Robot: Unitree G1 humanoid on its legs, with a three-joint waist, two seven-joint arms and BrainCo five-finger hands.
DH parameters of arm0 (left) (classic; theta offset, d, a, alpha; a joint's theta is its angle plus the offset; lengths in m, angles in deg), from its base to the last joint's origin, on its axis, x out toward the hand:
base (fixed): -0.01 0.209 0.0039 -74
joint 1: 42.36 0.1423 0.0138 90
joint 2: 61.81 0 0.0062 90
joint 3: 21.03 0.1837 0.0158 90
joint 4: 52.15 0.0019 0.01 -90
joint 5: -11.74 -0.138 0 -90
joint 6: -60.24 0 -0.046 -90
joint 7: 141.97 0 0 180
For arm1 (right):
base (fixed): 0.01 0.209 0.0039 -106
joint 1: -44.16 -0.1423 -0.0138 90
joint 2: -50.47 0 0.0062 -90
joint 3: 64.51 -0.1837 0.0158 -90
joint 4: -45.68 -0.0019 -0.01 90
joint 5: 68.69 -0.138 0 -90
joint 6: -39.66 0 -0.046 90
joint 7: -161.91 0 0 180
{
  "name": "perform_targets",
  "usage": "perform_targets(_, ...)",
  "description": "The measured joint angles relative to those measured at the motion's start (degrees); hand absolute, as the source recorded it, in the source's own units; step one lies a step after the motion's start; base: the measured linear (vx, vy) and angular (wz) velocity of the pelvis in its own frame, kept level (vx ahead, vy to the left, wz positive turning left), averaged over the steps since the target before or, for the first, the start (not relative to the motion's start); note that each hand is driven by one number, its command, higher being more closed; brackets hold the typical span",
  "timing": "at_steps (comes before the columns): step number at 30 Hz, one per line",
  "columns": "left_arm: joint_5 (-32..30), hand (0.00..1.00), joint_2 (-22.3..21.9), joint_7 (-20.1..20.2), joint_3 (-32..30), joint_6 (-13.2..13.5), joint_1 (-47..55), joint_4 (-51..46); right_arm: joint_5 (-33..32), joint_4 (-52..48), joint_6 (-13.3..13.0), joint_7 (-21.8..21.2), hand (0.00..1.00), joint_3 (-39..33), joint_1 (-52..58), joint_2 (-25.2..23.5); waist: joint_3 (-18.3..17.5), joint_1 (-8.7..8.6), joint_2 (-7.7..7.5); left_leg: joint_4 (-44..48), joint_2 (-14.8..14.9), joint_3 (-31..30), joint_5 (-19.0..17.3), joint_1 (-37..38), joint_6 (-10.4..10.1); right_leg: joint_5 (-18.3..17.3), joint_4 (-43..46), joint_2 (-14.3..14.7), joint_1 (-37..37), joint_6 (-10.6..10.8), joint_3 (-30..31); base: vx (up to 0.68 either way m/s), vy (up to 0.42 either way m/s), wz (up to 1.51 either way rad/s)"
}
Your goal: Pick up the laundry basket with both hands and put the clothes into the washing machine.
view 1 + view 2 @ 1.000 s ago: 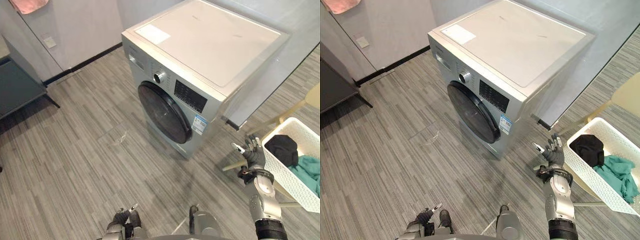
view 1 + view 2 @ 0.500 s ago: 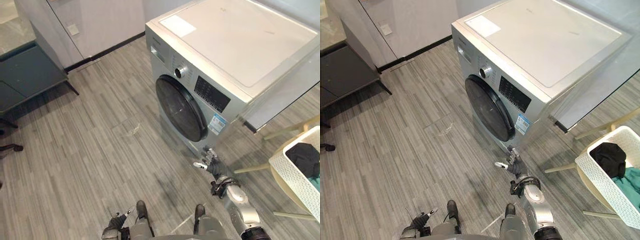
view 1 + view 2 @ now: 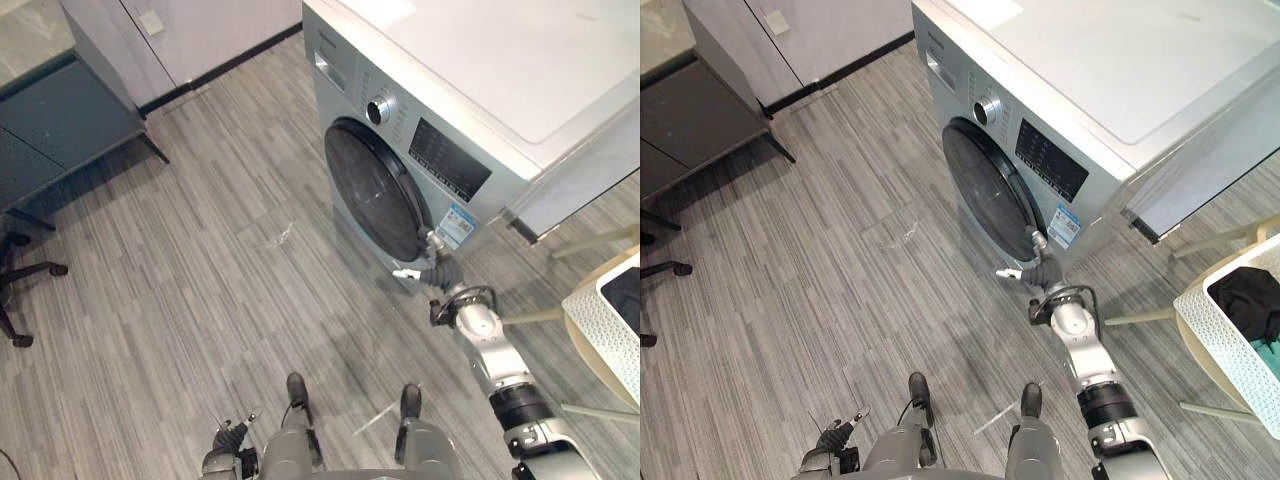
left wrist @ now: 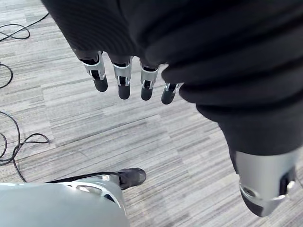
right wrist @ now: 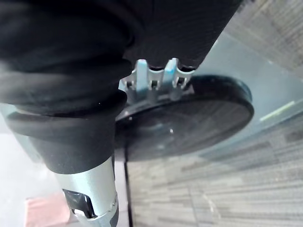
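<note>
Right hand [image 3: 441, 270], fingers spread, at washing machine door [image 3: 375, 190] rim; laundry basket [image 3: 1212, 335] well apart.

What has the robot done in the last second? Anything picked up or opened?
The right hand swung from beside the laundry basket across to the lower edge of the washing machine door, fingers spread, gripping nothing. The head camera turned as well, so the scene only seems shifted. The door stays closed, the clothes stay in the basket, and the left hand stays low, open.
</note>
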Motion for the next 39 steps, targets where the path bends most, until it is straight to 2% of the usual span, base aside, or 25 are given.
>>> perform_targets(5,2.42,0.00,0.02,-1.23,-0.18,0.63,-0.02,-0.59,-5.98,6.94,0.02,2.12,0.00,-1.76,-8.20,3.48,2.55,0.55,0.07,-0.03,-0.01,-0.31,-0.02,-1.62,-0.01,1.15,-0.41,0.05,-1.68,0.12,0.32,-0.04,0.018,-0.04)
perform_targets(7,2.97,0.00,-0.06,-1.28,-0.23,0.84,-0.03,-0.64,-7.35,9.05,0.02,2.54,0.00,-1.82,-11.25,4.95,2.84,1.39,0.02,-0.04,0.00,-0.87,-0.03,-2.72,-0.01,1.93,-1.01,0.14,-2.56,0.18,0.35,0.00,0.004,-0.02)
perform_targets(11,4.79,0.00,-0.08,-2.42,-0.43,1.09,-0.07,-2.11,-8.91,16.18,1.03,2.99,0.00,-2.10,-20.63,8.45,4.99,1.64,0.11,-0.05,-0.04,-3.14,-0.02,-4.30,0.00,2.30,-0.99,0.12,-3.04,0.17,-1.01,-0.02,0.019,0.14)
perform_targets(13,5.28,0.00,-0.09,-2.59,-0.41,1.46,-0.09,-2.30,-9.52,18.64,1.29,3.23,0.00,-2.33,-23.92,8.51,5.21,1.90,0.09,-0.06,-0.04,-3.65,-0.03,-5.75,0.01,2.30,-0.66,0.09,-4.22,0.17,-1.62,-0.02,0.021,0.21)
perform_targets(18,7.38,0.00,-0.09,-3.39,-0.28,2.57,-0.34,-4.90,-11.20,25.21,1.46,3.21,0.00,-2.81,-34.93,8.68,7.75,3.01,0.16,-0.17,-0.69,-4.86,-0.03,-7.86,0.02,2.27,1.30,-0.83,-6.83,0.24,-1.94,-0.02,0.027,0.08)
perform_targets(21,8.84,0.00,0.06,-3.44,-0.18,3.42,-0.51,-6.90,-11.58,28.49,1.46,3.35,0.00,-3.16,-41.37,9.16,9.78,3.12,0.36,-0.32,-1.34,-6.03,0.20,-9.35,0.32,2.44,2.23,-1.52,-8.35,0.49,-2.25,-0.03,0.027,0.10)
perform_targets(26,9.29,0.00,-0.07,-3.59,0.87,3.96,-0.65,-8.72,-11.61,29.90,1.20,4.73,0.00,-3.25,-44.18,10.79,11.47,2.94,0.44,-0.50,-2.29,-6.67,0.00,-10.88,0.15,3.01,2.53,-2.62,-9.58,1.33,-2.54,-0.05,0.039,0.09)
perform_targets(29,11.16,0.00,-0.14,-3.91,2.74,4.79,-1.86,-9.82,-11.71,31.72,1.05,5.96,0.00,-6.29,-47.56,10.85,13.00,3.20,0.90,-0.50,-2.78,-8.05,-0.12,-12.71,0.32,3.94,1.95,-3.08,-10.77,1.36,-2.74,-0.08,0.034,0.10)
perform_targets(32,11.21,0.00,-0.15,-4.83,3.89,4.89,-1.88,-10.61,-11.71,31.67,0.96,7.66,0.00,-7.94,-47.63,10.35,13.65,3.46,1.04,-0.48,-2.92,-9.11,-0.11,-13.61,0.31,4.21,1.68,-3.11,-10.82,1.41,-3.57,-0.03,0.012,0.17)
perform_targets(34,11.23,0.00,-0.24,-4.98,4.71,4.80,-1.85,-10.55,-11.62,29.46,0.48,9.17,0.00,-8.25,-46.31,8.24,13.73,4.10,1.02,-0.26,-2.91,-9.19,-0.06,-13.57,0.26,4.33,1.89,-3.13,-10.76,1.27,-3.74,0.02,-0.014,0.02)
perform_targets(35,11.26,0.00,-0.44,-5.09,4.68,4.81,-1.85,-10.58,-11.59,25.33,-0.28,9.36,0.00,-7.74,-43.17,6.96,13.73,4.54,1.01,-0.17,-2.90,-9.22,0.41,-13.27,0.57,4.13,2.35,-3.09,-10.67,1.36,-3.72,0.04,-0.024,-0.04)
perform_targets(39,11.26,0.00,-0.58,-5.99,4.60,4.77,-1.87,-10.56,-11.71,14.96,-1.66,9.18,0.00,-2.18,-35.20,2.61,13.72,4.17,0.98,-0.12,-2.94,-9.37,1.03,-11.96,1.36,2.19,4.70,-3.13,-10.33,1.20,-3.69,0.09,-0.059,-0.01)
